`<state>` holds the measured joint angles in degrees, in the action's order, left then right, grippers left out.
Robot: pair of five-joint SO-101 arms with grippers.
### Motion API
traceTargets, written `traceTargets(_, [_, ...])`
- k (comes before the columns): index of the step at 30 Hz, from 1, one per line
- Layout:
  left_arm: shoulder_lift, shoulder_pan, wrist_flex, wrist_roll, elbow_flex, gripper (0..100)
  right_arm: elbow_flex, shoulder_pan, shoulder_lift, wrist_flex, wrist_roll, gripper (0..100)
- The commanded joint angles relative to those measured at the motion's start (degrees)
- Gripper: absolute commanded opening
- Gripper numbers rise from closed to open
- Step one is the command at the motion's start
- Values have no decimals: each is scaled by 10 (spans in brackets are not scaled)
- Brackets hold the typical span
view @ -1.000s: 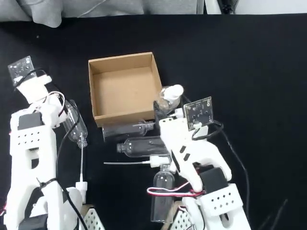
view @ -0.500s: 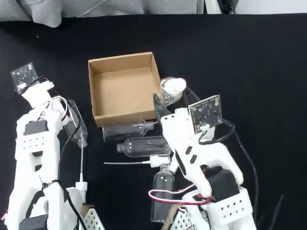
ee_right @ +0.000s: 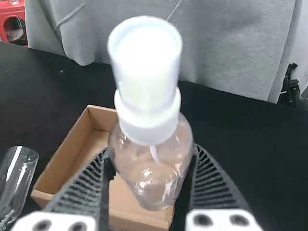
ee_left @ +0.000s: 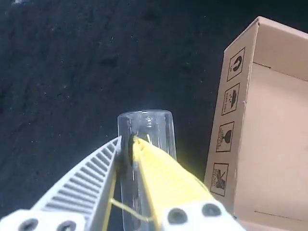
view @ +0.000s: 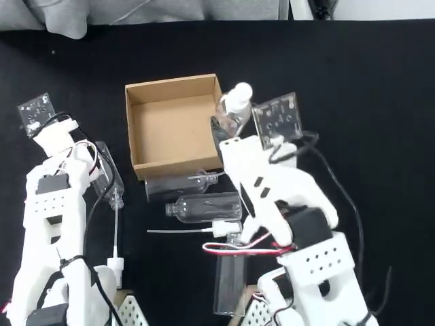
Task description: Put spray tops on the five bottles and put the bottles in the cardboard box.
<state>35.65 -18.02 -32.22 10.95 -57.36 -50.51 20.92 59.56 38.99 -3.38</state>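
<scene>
L gripper (ee_left: 127, 140) shut on nothing above clear bottle (ee_left: 147, 126): no top, flat base poking past fingertips. Box (ee_left: 231, 115) just beside it. R gripper (ee_right: 150, 153) holds capped bottle (ee_right: 147, 180) upright, clear body, white spray top (ee_right: 144, 53); box wall below fingers.

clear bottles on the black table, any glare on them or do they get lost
High view: the lying bottles nearly vanish on the black table, traced by thin highlights. Left wrist view: a bright glint rings the end of the bottle under the left pincer. Right wrist view: the white spray top on the capped bottle glares.
</scene>
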Motion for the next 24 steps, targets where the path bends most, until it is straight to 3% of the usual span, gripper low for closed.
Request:
traceTargets(1, [24,-6,9,4,9,29,61,30,-36,-4,-5,91])
traceTargets(19, [24,-24,11,4,3,29,111,48,-218,-114,-6,92])
traceTargets(24, [24,-25,11,4,3,29,154,46,-273,-97,-6,92])
